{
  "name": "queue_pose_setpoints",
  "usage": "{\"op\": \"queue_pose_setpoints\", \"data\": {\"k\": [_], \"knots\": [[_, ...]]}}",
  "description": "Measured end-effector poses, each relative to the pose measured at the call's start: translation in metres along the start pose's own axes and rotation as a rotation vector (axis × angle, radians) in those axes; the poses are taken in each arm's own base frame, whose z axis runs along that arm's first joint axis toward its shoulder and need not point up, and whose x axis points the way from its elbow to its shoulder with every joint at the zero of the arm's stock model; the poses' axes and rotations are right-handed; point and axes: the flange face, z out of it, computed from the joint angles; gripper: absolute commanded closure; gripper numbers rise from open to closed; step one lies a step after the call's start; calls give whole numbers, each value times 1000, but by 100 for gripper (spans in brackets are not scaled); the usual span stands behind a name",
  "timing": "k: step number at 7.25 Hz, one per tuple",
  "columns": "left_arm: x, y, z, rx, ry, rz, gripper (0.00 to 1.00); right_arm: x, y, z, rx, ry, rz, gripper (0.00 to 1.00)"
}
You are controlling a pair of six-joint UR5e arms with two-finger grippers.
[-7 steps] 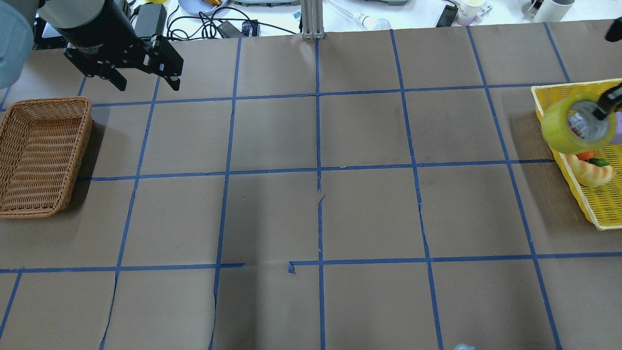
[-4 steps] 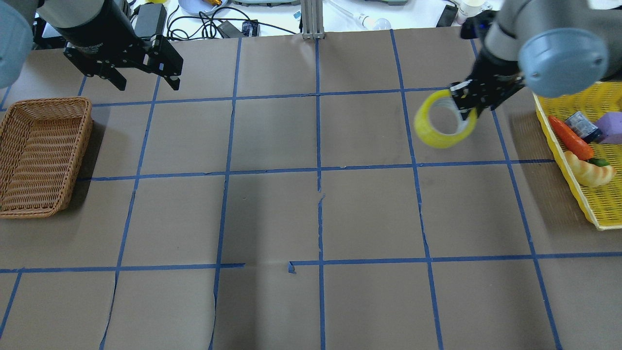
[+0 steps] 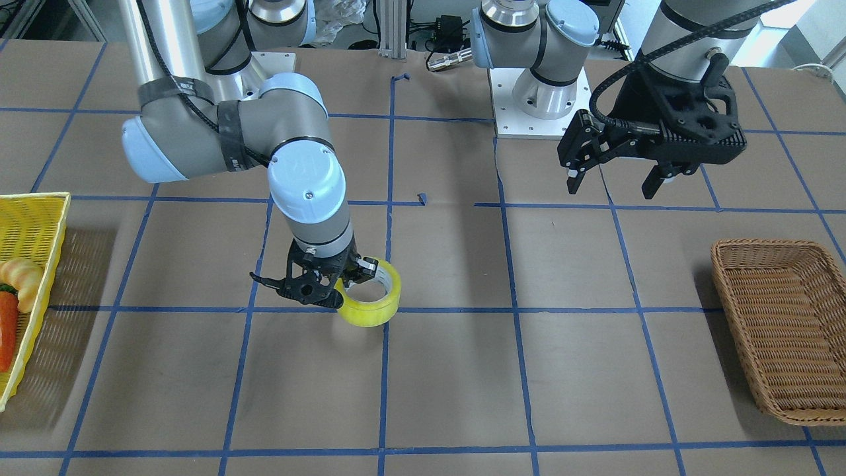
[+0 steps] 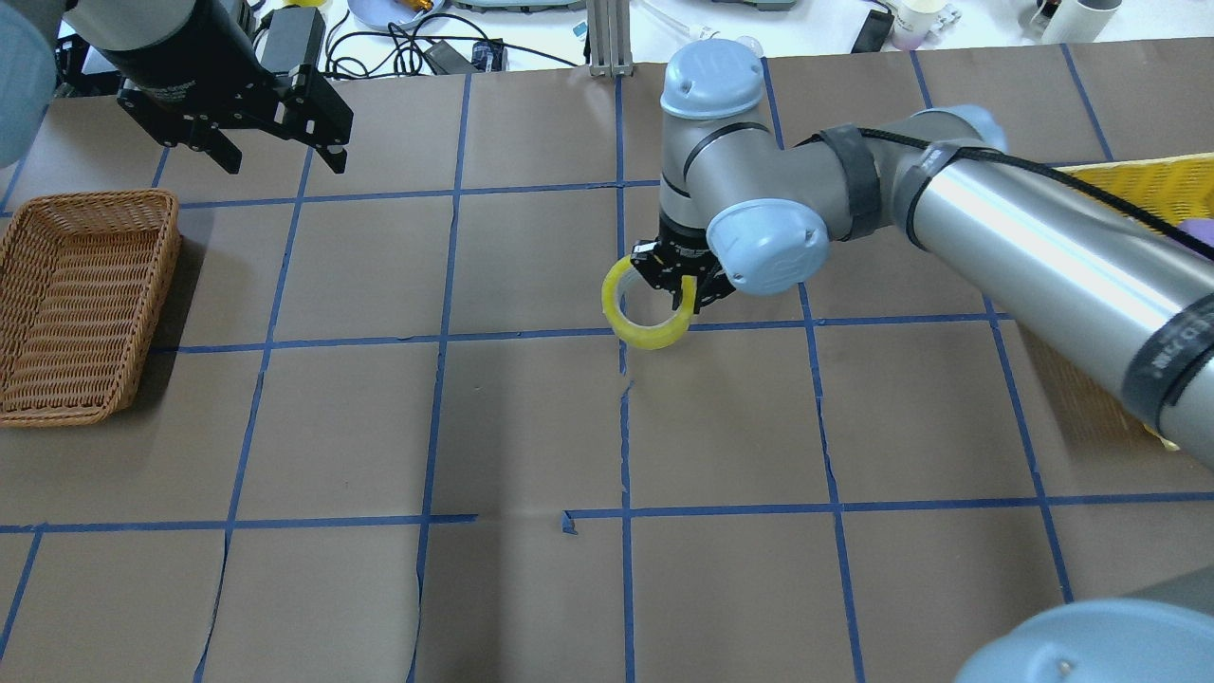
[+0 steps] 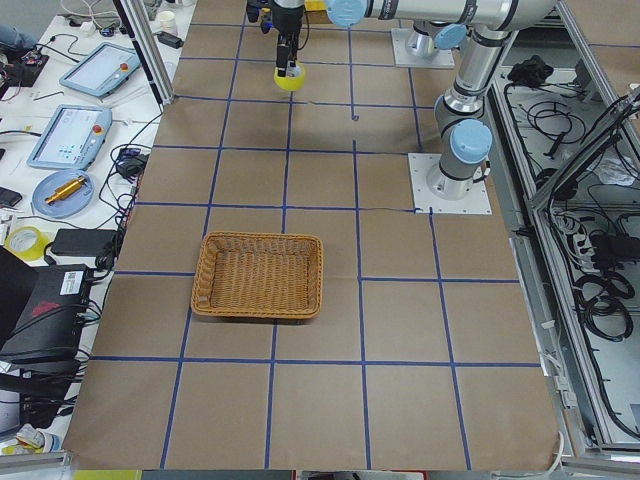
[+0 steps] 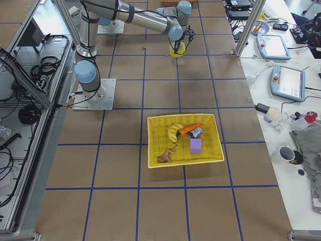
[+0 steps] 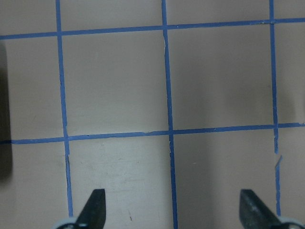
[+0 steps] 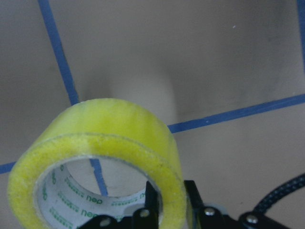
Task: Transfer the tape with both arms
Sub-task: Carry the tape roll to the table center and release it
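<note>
The tape (image 4: 649,336), a yellow roll with a white core, hangs low over the middle of the table. My right gripper (image 4: 685,298) is shut on its wall, one finger inside the ring and one outside. The grip shows close up in the right wrist view, fingers (image 8: 148,212) pinching the roll (image 8: 109,129). The front view shows the roll (image 3: 371,309) beside a blue grid line. My left gripper (image 4: 285,161) is open and empty, high at the back left, well away from the tape. It also shows in the front view (image 3: 610,190) and the left wrist view (image 7: 172,207).
A brown wicker basket (image 4: 24,414) sits at the table's left edge, below my left gripper. A yellow basket (image 6: 155,161) with toy food stands at the right end, partly hidden behind my right arm in the overhead view. Cables and clutter line the far edge.
My right arm has swung left with the tape, from over the yellow basket to the table's middle, and lowered it. The left gripper has barely moved.
</note>
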Motion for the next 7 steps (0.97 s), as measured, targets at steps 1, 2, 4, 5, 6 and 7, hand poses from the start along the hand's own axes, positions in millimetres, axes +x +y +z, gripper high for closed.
{"op": "queue_pose_setpoints", "data": {"k": [1, 2, 4, 5, 6, 7], "knots": [[0, 0, 0, 0, 0, 0, 0, -8, 4, 11, -28, -12, 23, 100], [-1, 0, 0, 1, -1, -1, 0, -11, 6, 19, -47, -13, 32, 100], [0, 1, 1, -2, -1, 2, 0, -12, 10, 27, -66, -12, 36, 10], [0, 1, 3, -6, -1, 4, 0, -13, 10, 26, -69, -21, 38, 0], [0, -1, 4, -2, 1, 4, 0, -14, 10, 22, -66, -33, 33, 0], [-3, -6, 4, 14, 3, 1, 0, -12, 6, 9, -44, -47, 14, 0]]}}
